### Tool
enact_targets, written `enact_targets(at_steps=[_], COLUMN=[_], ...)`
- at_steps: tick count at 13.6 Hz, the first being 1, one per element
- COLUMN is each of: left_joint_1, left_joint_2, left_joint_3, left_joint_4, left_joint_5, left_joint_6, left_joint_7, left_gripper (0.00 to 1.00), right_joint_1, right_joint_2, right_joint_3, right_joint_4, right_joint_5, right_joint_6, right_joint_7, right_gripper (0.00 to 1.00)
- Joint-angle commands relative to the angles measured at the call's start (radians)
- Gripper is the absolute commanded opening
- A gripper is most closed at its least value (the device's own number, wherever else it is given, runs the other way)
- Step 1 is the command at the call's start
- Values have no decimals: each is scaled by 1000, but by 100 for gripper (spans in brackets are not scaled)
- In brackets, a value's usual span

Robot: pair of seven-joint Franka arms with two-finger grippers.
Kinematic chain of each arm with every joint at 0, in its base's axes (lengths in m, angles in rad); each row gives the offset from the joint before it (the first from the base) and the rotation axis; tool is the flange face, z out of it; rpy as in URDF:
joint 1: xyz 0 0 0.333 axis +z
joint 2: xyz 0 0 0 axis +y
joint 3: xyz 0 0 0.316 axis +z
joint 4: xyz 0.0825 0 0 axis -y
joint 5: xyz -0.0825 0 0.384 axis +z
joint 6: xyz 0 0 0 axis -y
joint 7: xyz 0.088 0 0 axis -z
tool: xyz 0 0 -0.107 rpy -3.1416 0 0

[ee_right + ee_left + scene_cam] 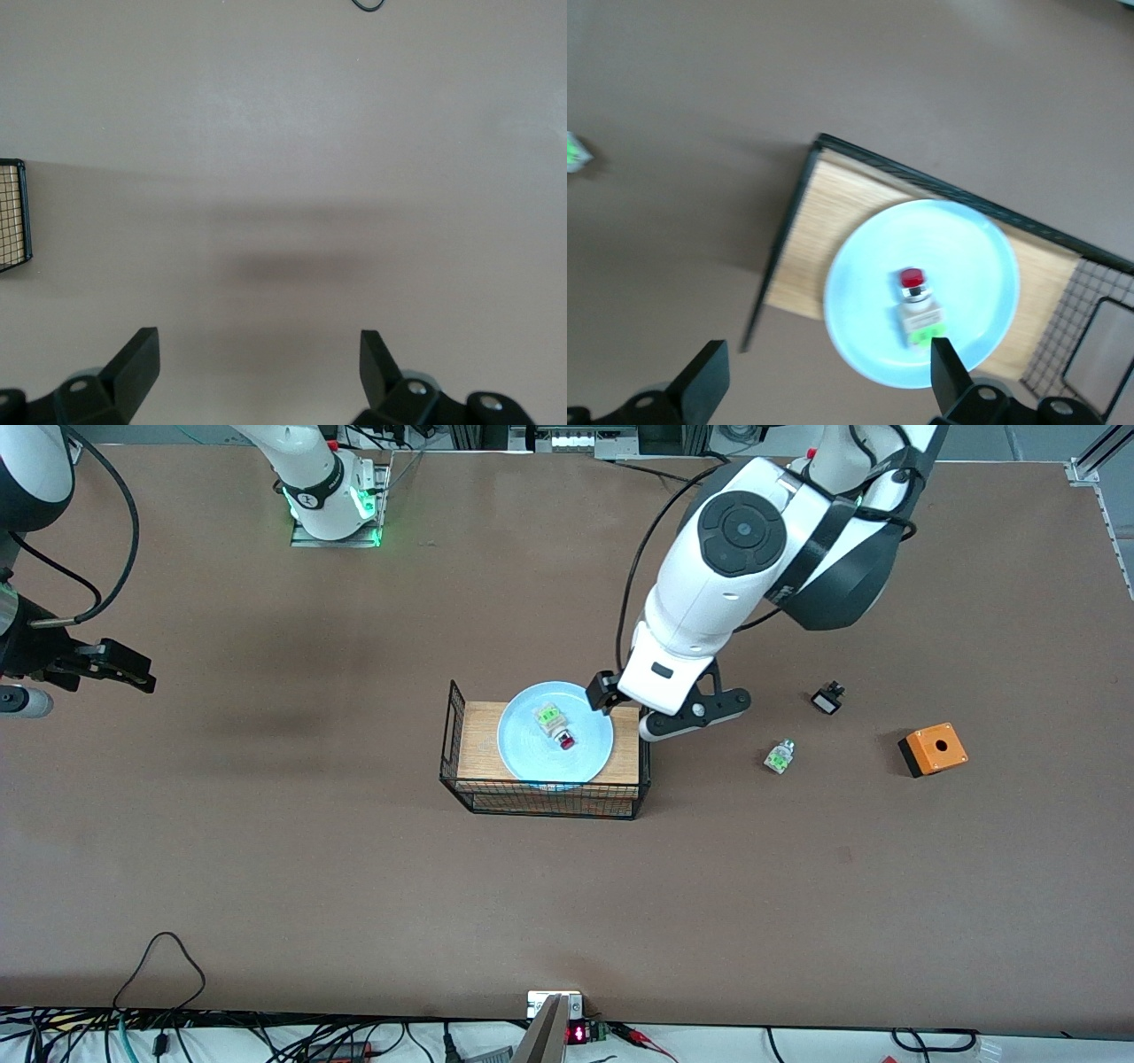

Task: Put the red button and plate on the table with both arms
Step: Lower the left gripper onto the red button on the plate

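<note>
The pale-blue plate [523, 746] lies on the wooden top of a black wire basket [542, 798] in the middle of the table [354, 886]. The red button [556, 726] lies on the plate, red cap toward the front camera. My left gripper [611, 700] is open and empty, over the basket's end toward the left arm's side. In the left wrist view the plate [974, 266] and the red button [917, 305] show ahead of the right-hand finger's tip of the left gripper [828, 359]. My right gripper [124, 669] is open and empty over bare table near the right arm's end, as the right wrist view [257, 345] shows.
A white-green piece without red [780, 755], a small black-and-white part [827, 697] and an orange box with a hole [933, 749] lie on the table toward the left arm's end. The basket's corner shows in the right wrist view [11, 212]. Cables run along the table's front edge.
</note>
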Motion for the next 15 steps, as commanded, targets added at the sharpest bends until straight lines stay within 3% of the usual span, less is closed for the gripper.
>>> enact_targets(at_steps=[1,4,11,15], left_joint_1=[-57,-125,-134,-145], left_joint_2=[85,146,197,235], left_joint_3=[10,13,22,21], left_joint_4=[57,54,22,25], left_joint_5=[-16,-10,1,0], left_joint_6=[80,224,209,275], left_joint_7=[-46,-49,-134,-183], left_gripper=[100,100,99,93], right_joint_1=[-4,-7,-7,-10], right_joint_2=[-14,-11,-11,-9], right_joint_3=[3,1,0,-2], right_joint_4=[-13,-13,-13,-13], right_joint_5=[-5,-5,-5,-5], right_joint_6=[6,6,8,6], right_joint_7=[13,12,13,13], right_gripper=[100,100,100,100])
